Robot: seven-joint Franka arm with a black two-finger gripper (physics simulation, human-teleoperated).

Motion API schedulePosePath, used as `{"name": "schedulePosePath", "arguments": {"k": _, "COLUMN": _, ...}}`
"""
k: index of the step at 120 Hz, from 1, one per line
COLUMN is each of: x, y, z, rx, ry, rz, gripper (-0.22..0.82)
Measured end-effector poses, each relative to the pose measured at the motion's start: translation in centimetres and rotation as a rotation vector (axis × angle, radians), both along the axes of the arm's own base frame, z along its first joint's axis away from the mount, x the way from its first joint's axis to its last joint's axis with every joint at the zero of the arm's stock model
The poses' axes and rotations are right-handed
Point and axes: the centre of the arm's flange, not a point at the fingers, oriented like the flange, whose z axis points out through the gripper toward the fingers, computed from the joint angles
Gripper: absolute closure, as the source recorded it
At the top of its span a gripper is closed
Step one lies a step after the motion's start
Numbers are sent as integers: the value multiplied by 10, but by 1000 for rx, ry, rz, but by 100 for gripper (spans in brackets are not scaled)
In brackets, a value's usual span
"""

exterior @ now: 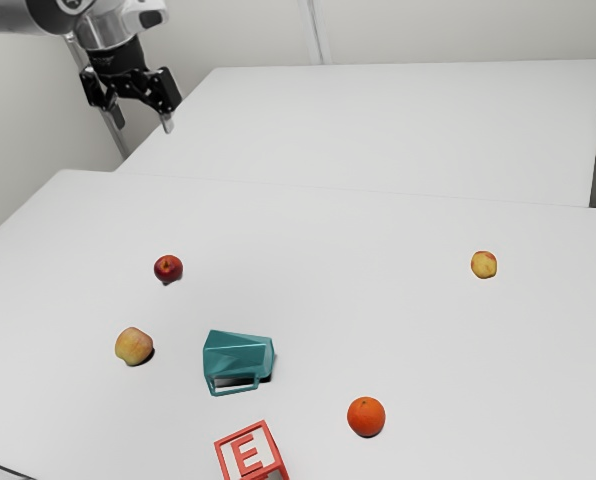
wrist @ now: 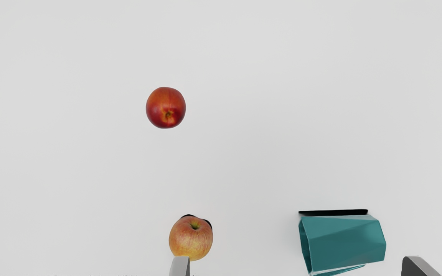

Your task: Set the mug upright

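The black gripper [exterior: 143, 122] hangs high above the table at the exterior view's upper left, well away from the mug. In the wrist view the gripper [wrist: 298, 266] has its two fingertips wide apart with nothing held between them. A teal, faceted mug [exterior: 237, 356] lies on its side on the table. Its handle points toward the red lettered block. Seen from the hand, the mug [wrist: 345, 239] has its mouth facing the yellow-red apple.
Around the mug on the white table [exterior: 308, 250] are a yellow-red apple [exterior: 134, 346], a dark red fruit [exterior: 168, 268], an orange [exterior: 366, 416] and a red block with an E [exterior: 248, 453]. Farther off lies a yellowish fruit [exterior: 484, 264].
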Motion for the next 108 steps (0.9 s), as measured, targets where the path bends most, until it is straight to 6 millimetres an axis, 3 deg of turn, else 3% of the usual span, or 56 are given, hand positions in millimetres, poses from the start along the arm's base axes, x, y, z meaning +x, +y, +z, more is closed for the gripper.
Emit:
{"name": "schedulePosePath", "arguments": {"k": 15, "x": -2, "y": 0, "z": -5, "rx": -62, "ry": 27, "rz": -6, "gripper": 0}}
{"name": "schedulePosePath", "arguments": {"k": 20, "x": -1, "y": 6, "z": -20, "rx": -105, "ry": 54, "rz": 6, "gripper": 0}}
{"name": "schedulePosePath", "arguments": {"k": 26, "x": 0, "y": 26, "z": -58, "rx": -175, "ry": 114, "rz": 42, "gripper": 0}}
{"name": "schedulePosePath", "arguments": {"k": 40, "x": -11, "y": 97, "z": -168, "rx": -422, "ry": 208, "rz": 182, "gripper": 0}}
{"name": "schedulePosePath", "arguments": {"k": 48, "x": -19, "y": 114, "z": -217, "rx": -564, "ry": 213, "rz": 229, "gripper": 0}}
{"name": "schedulePosePath", "arguments": {"k": 65, "x": -39, "y": 113, "z": -305, "rx": -785, "ry": 226, "rz": 264, "gripper": 0}}
{"name": "schedulePosePath", "arguments": {"k": 74, "x": -57, "y": 109, "z": -340, "rx": -866, "ry": 219, "rz": 269, "gripper": 0}}
{"name": "schedulePosePath", "arguments": {"k": 85, "x": -78, "y": 100, "z": -366, "rx": -944, "ry": 190, "rz": 265, "gripper": 0}}
{"name": "schedulePosePath", "arguments": {"k": 108, "x": -108, "y": 87, "z": -401, "rx": -1049, "ry": 114, "rz": 253, "gripper": 0}}
